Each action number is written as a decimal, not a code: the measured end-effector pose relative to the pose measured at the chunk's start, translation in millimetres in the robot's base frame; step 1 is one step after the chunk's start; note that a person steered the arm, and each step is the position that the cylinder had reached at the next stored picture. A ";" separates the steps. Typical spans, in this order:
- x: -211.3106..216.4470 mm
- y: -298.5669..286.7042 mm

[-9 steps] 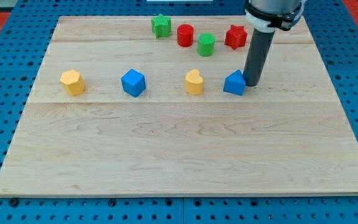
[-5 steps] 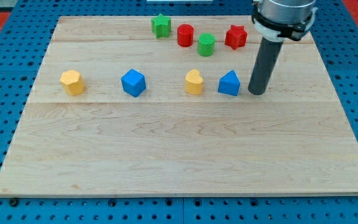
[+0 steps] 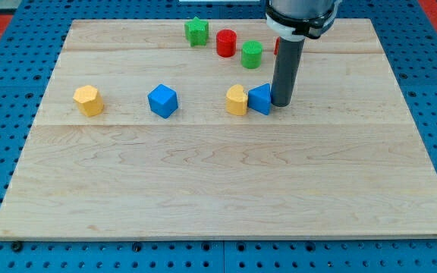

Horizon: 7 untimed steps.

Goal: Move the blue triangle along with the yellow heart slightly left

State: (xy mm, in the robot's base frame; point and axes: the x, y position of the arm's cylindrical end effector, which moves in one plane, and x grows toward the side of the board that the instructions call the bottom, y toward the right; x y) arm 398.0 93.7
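The blue triangle (image 3: 260, 99) sits on the wooden board (image 3: 226, 182), its left side touching the yellow heart (image 3: 237, 100). My tip (image 3: 282, 103) is pressed against the triangle's right side. The rod rises from there toward the view's top. The three stand in one row, heart at the left, triangle in the middle, tip at the right.
A blue cube (image 3: 162, 101) and a yellow hexagon (image 3: 87, 100) lie further left in the same row. Near the view's top are a green star (image 3: 196, 31), a red cylinder (image 3: 226, 42) and a green cylinder (image 3: 252, 54). A red block is mostly hidden behind the rod.
My tip backed off to the right, then swept left and pushed the blue triangle left until it met the yellow heart. The rod now covers the red star.
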 end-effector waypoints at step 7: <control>-78.6 83.8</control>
